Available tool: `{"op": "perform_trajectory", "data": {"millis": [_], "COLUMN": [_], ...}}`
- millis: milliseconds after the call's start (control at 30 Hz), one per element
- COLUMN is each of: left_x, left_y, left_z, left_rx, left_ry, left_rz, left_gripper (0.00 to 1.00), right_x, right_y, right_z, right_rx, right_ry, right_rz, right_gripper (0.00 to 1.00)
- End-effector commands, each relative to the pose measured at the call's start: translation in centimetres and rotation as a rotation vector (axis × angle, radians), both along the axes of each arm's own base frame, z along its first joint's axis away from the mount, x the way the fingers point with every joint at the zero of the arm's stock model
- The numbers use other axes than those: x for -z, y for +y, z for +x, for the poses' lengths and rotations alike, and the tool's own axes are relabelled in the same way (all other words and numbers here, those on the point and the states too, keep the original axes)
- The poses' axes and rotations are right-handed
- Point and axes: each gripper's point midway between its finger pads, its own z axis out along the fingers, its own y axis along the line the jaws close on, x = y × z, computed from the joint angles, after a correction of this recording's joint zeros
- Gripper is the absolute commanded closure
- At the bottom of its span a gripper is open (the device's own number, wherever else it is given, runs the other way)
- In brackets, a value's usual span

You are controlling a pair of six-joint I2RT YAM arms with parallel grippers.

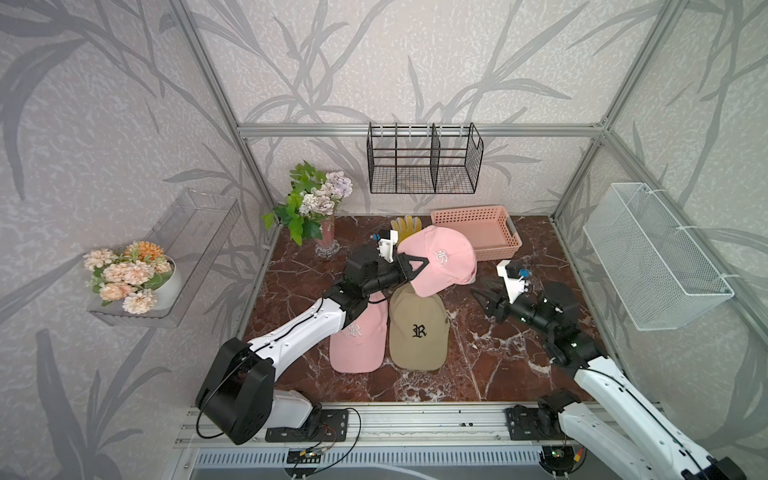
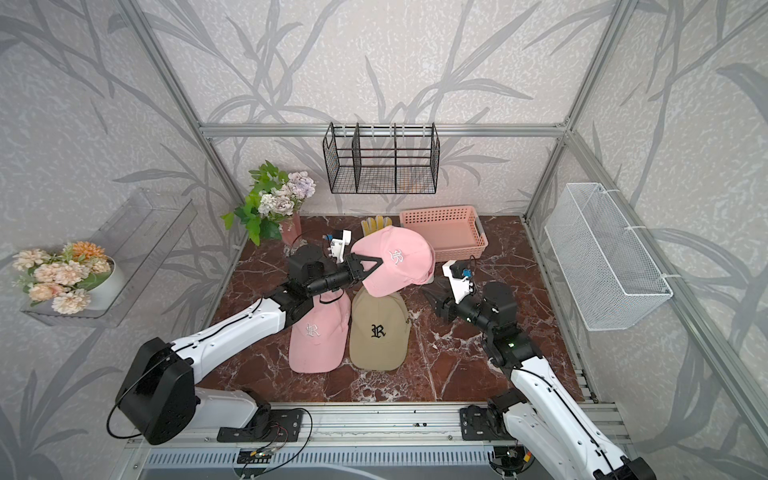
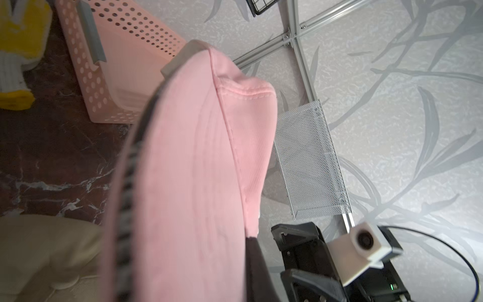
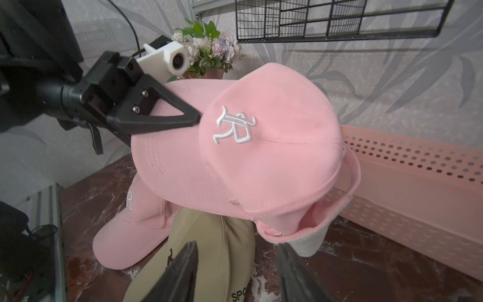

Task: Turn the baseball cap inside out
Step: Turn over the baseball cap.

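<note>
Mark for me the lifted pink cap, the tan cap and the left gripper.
lifted pink cap (image 1: pixel 455 270): in a top view, on its crown beside the white logo.
tan cap (image 1: pixel 417 311): in a top view, on the crown above the black letter.
left gripper (image 1: pixel 424 263): in a top view, at its tips, shut on the lifted cap's brim.

In both top views the raised pink cap (image 1: pixel 440 262) hides part of the yellow glove (image 1: pixel 406 226) and the back of the tan cap (image 1: pixel 417 332). The left arm (image 1: pixel 307 328) covers part of the lying pink cap (image 1: pixel 359 345). In the left wrist view the glove is blurred and cut off at the edge. In the right wrist view the tan cap's side lettering runs out of frame.
</note>
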Motion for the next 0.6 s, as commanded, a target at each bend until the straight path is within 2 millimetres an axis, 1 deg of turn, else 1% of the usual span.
{"op": "perform_trajectory", "data": {"millis": [0, 100, 167, 200, 267, 367, 567], "left_x": [-3.8, -3.7, -3.6, -3.6, -3.5, -3.1, -2.7], "left_y": [1.1, 0.9, 0.8, 0.5, 0.2, -0.1, -0.6], "left_z": [1.0, 0.9, 0.7, 0.5, 0.3, 0.0, -0.7], "left_rx": [-0.158, -0.177, -0.188, -0.187, -0.187, -0.193, -0.184], "left_ry": [0.066, 0.168, 0.208, 0.228, 0.256, 0.290, 0.334], "left_rz": [-0.095, -0.152, -0.177, -0.186, -0.188, -0.193, -0.227], "left_gripper": [1.00, 1.00, 1.00, 1.00, 1.00, 1.00, 1.00], "right_x": [-0.6, -0.4, -0.5, -0.9, -1.1, -1.8, -1.7], "right_y": [0.7, 1.6, 1.7, 1.6, 1.6, 1.8, 2.5], "right_z": [0.2, 0.5, 1.1, 1.4, 1.9, 2.4, 3.3], "right_rx": [0.025, 0.065, 0.117, 0.149, 0.181, 0.215, 0.221], "right_ry": [-0.310, -0.486, -0.566, -0.605, -0.641, -0.695, -0.726], "right_rz": [-0.207, -0.341, -0.379, -0.383, -0.408, -0.412, -0.456], "right_gripper": [0.41, 0.37, 0.35, 0.34, 0.34, 0.33, 0.32]}}
